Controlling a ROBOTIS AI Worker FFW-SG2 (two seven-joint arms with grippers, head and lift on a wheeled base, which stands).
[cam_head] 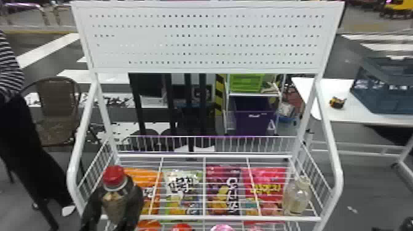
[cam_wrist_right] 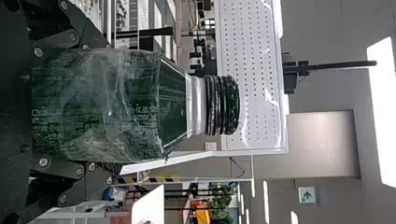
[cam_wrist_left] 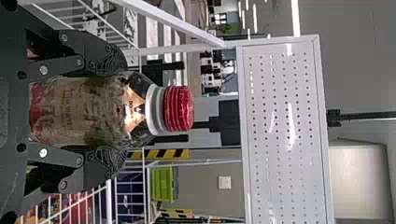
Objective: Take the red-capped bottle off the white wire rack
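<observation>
At the left front corner of the white wire rack (cam_head: 215, 218), my left gripper (cam_head: 118, 201) holds the red-capped bottle (cam_head: 113, 204) upright, overlapping the front rail. Whether the base of the bottle touches the wires is hidden. In the left wrist view, both fingers of the left gripper (cam_wrist_left: 112, 112) press on the sides of the red-capped bottle (cam_wrist_left: 84, 109), below its white neck ring and red cap. My right gripper (cam_wrist_right: 108, 107) is shut on a dark green bottle (cam_wrist_right: 93, 102) with a black cap, seen in the right wrist view.
A clear bottle (cam_head: 296, 196) stands at the rack's right front. Bright snack packs (cam_head: 222, 190) lie under the shelf wires. White side rails (cam_head: 333, 153) and a perforated panel (cam_head: 199, 40) frame the rack. A white table (cam_head: 325, 89) stands behind at right.
</observation>
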